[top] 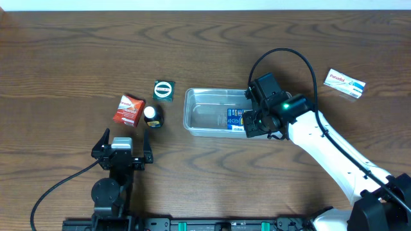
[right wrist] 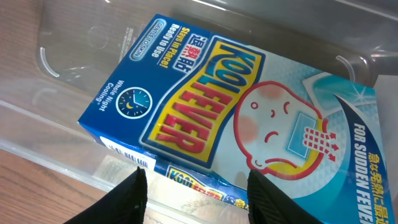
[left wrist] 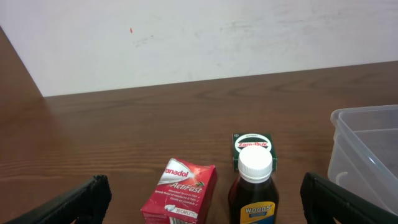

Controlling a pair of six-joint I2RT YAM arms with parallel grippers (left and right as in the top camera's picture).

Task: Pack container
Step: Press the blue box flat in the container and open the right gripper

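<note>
The container point(top: 207, 94) is a clear plastic tub in the middle of the table. It also shows at the right edge of the left wrist view point(left wrist: 367, 146) and in the right wrist view point(right wrist: 68, 43). A blue Kool Fever box point(top: 236, 120) lies tilted in its right end point(right wrist: 217, 106). My right gripper point(top: 255, 122) hangs over that end, its fingers point(right wrist: 198, 193) spread apart above the box's near edge and the tub wall. My left gripper point(top: 122, 153) is open and empty near the front edge, left of the tub point(left wrist: 204, 193).
A red Panadol ActiFast box point(top: 128, 110) point(left wrist: 180, 193), a dark Woods bottle with a white cap point(top: 152, 116) point(left wrist: 254, 186) and a green Zam-Buk tin point(top: 164, 90) point(left wrist: 253, 146) stand left of the tub. A white Panadol box point(top: 344, 83) lies at the far right.
</note>
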